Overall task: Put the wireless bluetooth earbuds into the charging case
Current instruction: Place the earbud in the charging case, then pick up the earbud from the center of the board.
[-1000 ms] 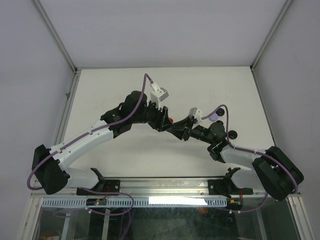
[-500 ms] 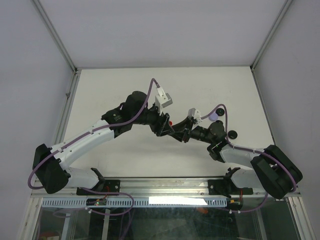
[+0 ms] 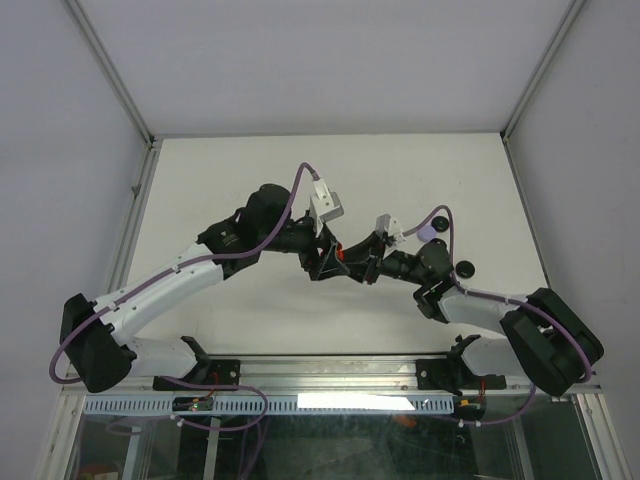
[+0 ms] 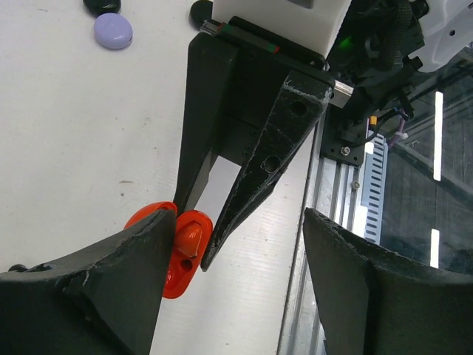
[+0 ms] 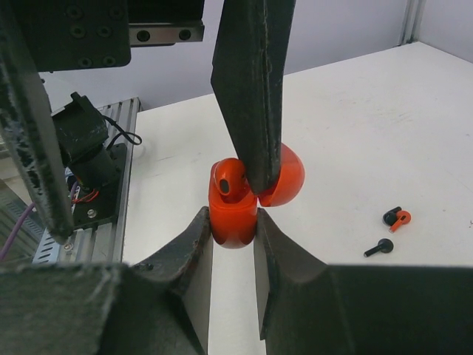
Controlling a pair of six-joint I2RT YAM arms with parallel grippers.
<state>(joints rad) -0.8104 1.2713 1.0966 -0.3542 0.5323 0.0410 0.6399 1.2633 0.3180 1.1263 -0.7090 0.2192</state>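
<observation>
Right fingers tight against red case (image 5: 235,218)

Nothing fancy here: the left arm (image 3: 165,280) and the right arm (image 3: 478,308) were both white shells with fat black joints, and a purple cable (image 3: 294,190) ran along each one. Each wrist had a little white camera box (image 3: 328,207). The left gripper (image 4: 238,214) had chunky black fingers (image 4: 111,285) with rough, grainy edges, looked 3D printed tbh. The right gripper (image 5: 231,218) had long tapered black ones (image 4: 281,140), with a couple of round holes in one.
</observation>
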